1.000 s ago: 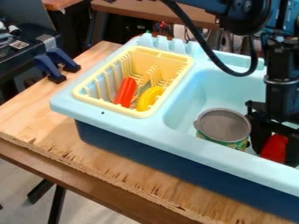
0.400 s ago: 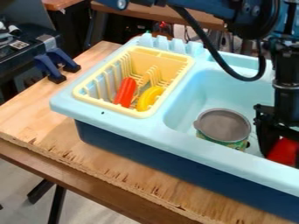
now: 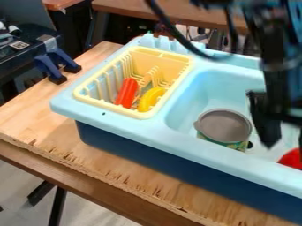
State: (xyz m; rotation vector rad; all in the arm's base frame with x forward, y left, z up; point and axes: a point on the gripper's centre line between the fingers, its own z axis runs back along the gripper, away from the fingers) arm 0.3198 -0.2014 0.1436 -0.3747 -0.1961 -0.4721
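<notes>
Far left, blue clamps (image 3: 58, 64) at edge of wooden tabletop (image 3: 35, 119). Toy sink (image 3: 106, 123) on top, pale blue basin, darker base. Yellow dish rack (image 3: 112, 109) in its left part; inside, red-orange sausage-shaped toy (image 3: 126, 92) leaning, yellow curved piece (image 3: 151, 99) just beside. Farther right, in basin, can (image 3: 224, 126) with grey top, green patterned side. Gripper (image 3: 285, 145) hangs over basin right of can, fingers spread, pale basin visible between. Red object (image 3: 291, 159) low in basin at right edge, near fingers, partly hidden; exact kind unclear.
</notes>
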